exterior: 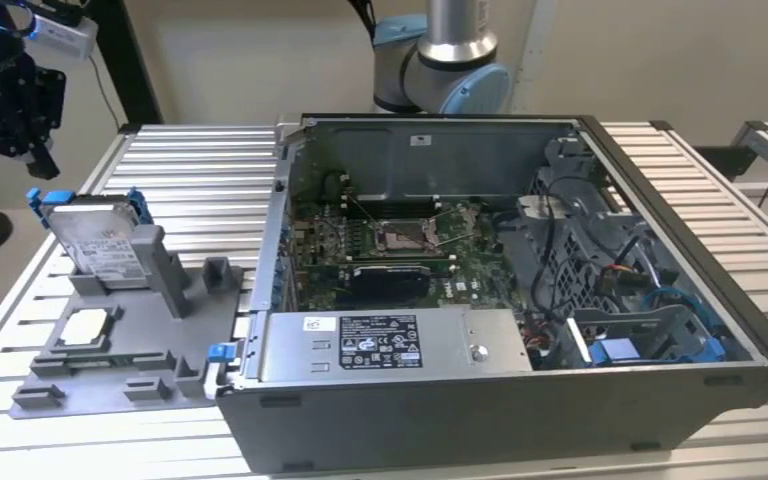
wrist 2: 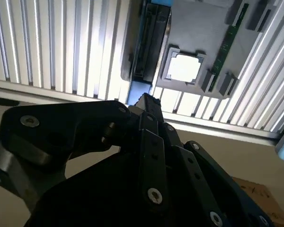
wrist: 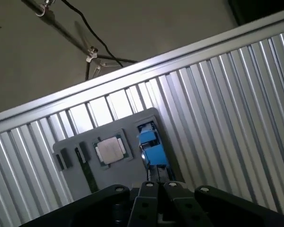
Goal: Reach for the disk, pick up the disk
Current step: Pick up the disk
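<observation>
1. Silver slats make up the table (exterior: 184, 160), and a big open computer case (exterior: 491, 420) sits on it, toward the exterior view's right.
2. On the exterior view's left lies a grey holder (exterior: 104, 385). The disk (exterior: 97, 245) stands on its edge at the far end of this holder. It leans a little, and it has blue plastic at its top corners.
3. A small white-topped chip (exterior: 84, 325) lies flat in the holder, just on the near side of the disk. A grey post (exterior: 151, 260) stands right beside the disk, on the side toward the case.
4. The gripper (wrist: 160, 187) hangs in the air above the far left end of the holder, close to the disk. It holds nothing. In the first wrist view its two fingers look pressed together.
5. I think the biggest danger is those closed fingers. If they come down like that, they could hit the top edge of the disk and tip it over.
6. The disk leans, so a straight-down grab could catch only one corner. Then it might slip out or twist.
7. The blue plastic may bend if it is squeezed, so a hold there could be weak.
8. The post is very close, so a finger could bump into it and stop short.
9. A finger that goes down on the near side might scrape the chip.
</observation>
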